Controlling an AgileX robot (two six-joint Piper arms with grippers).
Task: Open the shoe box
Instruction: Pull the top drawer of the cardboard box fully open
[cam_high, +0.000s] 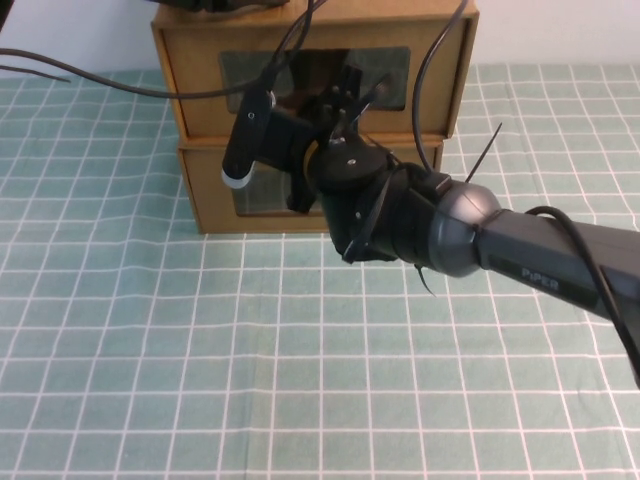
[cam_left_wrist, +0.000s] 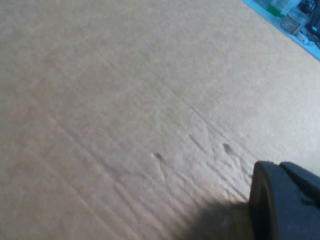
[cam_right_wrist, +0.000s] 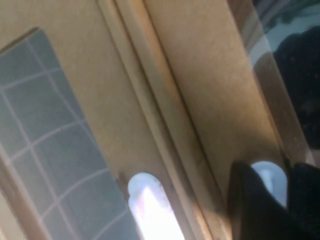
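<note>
Two brown cardboard shoe boxes with clear front windows stand stacked at the back of the table, the upper box (cam_high: 200, 80) on the lower box (cam_high: 210, 205). My right gripper (cam_high: 362, 88) is at the front of the upper box, by the lower edge of its window. Close up, the right gripper (cam_right_wrist: 287, 175) is open by a narrow gap, and a pale finger notch (cam_right_wrist: 268, 172) in the front flap shows between its dark fingers. A second notch (cam_right_wrist: 147, 200) shows further along. My left gripper (cam_left_wrist: 287, 200) hovers close over plain cardboard (cam_left_wrist: 125, 100).
A green-and-white checked cloth (cam_high: 200, 350) covers the table in front of the boxes. My right arm (cam_high: 540, 255) reaches in from the right edge. Black cables (cam_high: 120, 88) hang across the boxes from above and from the left.
</note>
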